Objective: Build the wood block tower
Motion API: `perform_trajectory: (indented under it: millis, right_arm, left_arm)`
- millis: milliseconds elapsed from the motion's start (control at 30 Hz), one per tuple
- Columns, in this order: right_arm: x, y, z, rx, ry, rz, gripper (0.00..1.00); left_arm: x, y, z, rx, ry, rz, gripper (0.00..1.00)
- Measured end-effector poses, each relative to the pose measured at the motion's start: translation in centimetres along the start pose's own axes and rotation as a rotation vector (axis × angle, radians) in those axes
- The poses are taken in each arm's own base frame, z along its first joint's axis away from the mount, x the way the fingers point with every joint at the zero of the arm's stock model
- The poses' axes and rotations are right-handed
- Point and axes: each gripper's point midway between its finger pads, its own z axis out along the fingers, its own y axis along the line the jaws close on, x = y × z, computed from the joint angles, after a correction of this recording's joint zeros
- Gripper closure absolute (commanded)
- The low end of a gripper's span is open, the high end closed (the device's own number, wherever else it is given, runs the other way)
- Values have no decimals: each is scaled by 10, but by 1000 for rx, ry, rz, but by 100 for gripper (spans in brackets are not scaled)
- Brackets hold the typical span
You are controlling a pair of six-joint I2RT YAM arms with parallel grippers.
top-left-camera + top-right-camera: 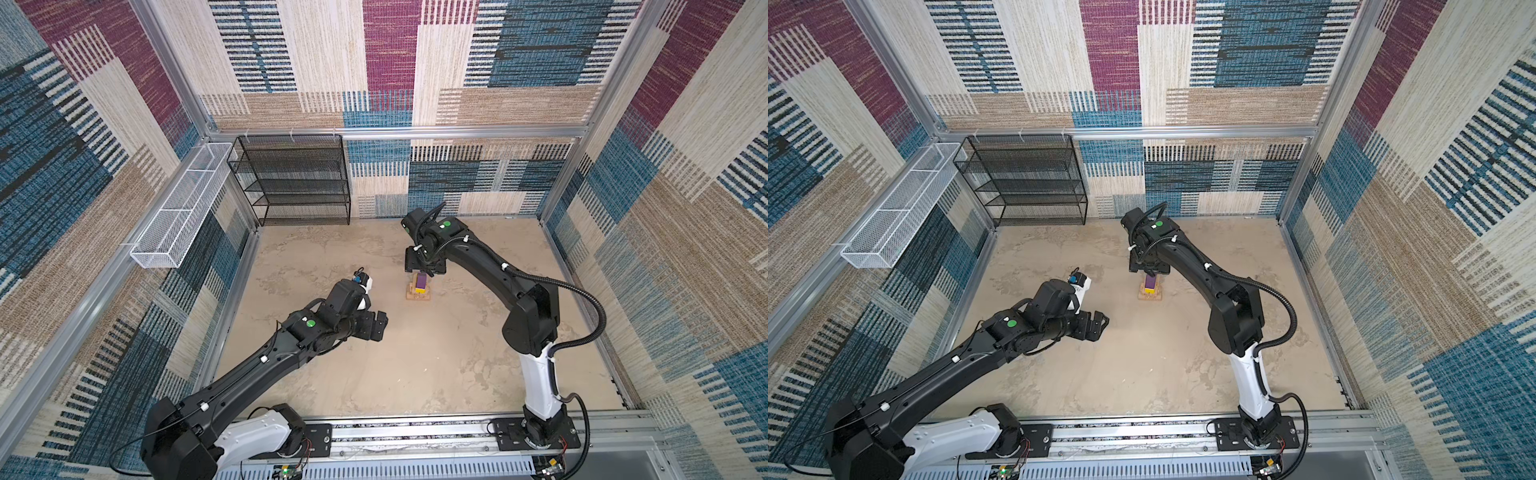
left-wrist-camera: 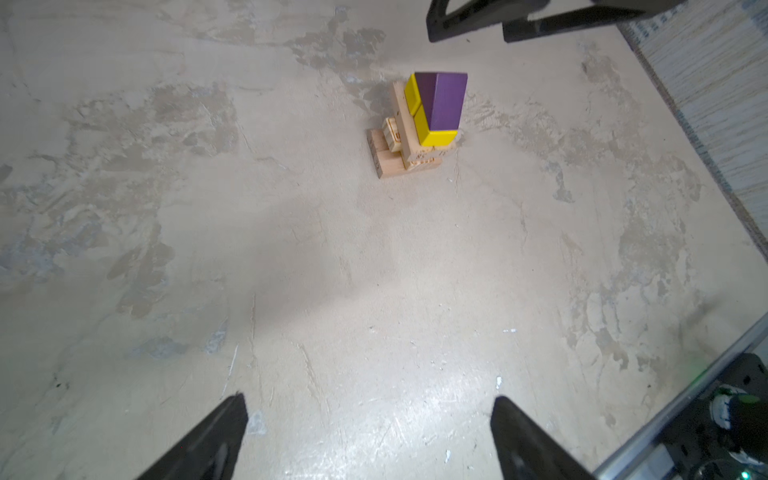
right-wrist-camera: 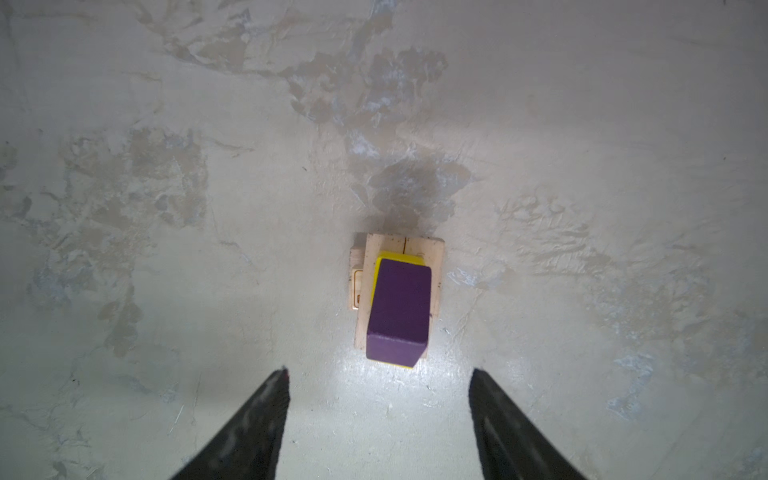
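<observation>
The right gripper (image 3: pixel 379 374) is hanging straight over the tower (image 3: pixel 415 245) with its jaws standing apart and nothing between them. Its dark fingers (image 3: pixel 266 415) are clearing the stack on both sides without touching it. In both top views this gripper (image 1: pixel 424 271) is pointing down just above the purple wedge (image 1: pixel 420 281).

The purple wedge (image 3: pixel 399 307) is resting on top, lying along two yellow cubes (image 2: pixel 434 137) set end to end. It is sitting slightly skewed against the wood below it. Under the cubes, tan planks (image 2: pixel 390 166) are lying flat in crossed layers, some showing dark print. How many planks there are cannot be told. The whole tower (image 1: pixel 1150 289) is standing on the table (image 1: pixel 415 365), a little to the right of the middle and toward the far side.

The left gripper (image 2: pixel 369 397) is hovering nearer and to the left, well apart from the tower. Its jaws are spread wide and it is carrying nothing. In a top view the left gripper (image 1: pixel 376 326) is facing across the table toward the stack.

At the far left corner a black wire shelf (image 1: pixel 291 178) is standing against the back wall. A white wire basket (image 1: pixel 178 212) is hanging on the left wall beside it.
</observation>
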Motion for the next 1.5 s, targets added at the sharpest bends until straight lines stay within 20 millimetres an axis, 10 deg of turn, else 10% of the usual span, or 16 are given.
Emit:
perform_trajectory:
  millis: [233,433,633,767,867,1267,1500]
  right_arm:
    - [-21,-9,-52,-58,-203,-28,30]
    - [-40,-39,-101,-101,-563,-69,27]
    - [-65,-140,-113,72,-858,-11,27]
    - [-48,-234,-77,240,-867,59,26]
    - [-17,-267,-42,292,-833,83,26]
    - [69,-272,16,205,-913,-19,27]
    - [50,-252,-3,87,-1091,-138,26]
  left_arm:
    - [-25,29,-12,-105,-97,-52,3]
    - [-52,109,2,-305,-195,-234,3]
    - [-57,187,5,-504,-272,-384,0]
    - [-36,227,11,-647,-283,-384,1]
    - [-18,248,18,-729,-270,-324,1]
    - [11,266,45,-692,-304,-129,1]
    - [37,247,76,-531,-387,-4,1]
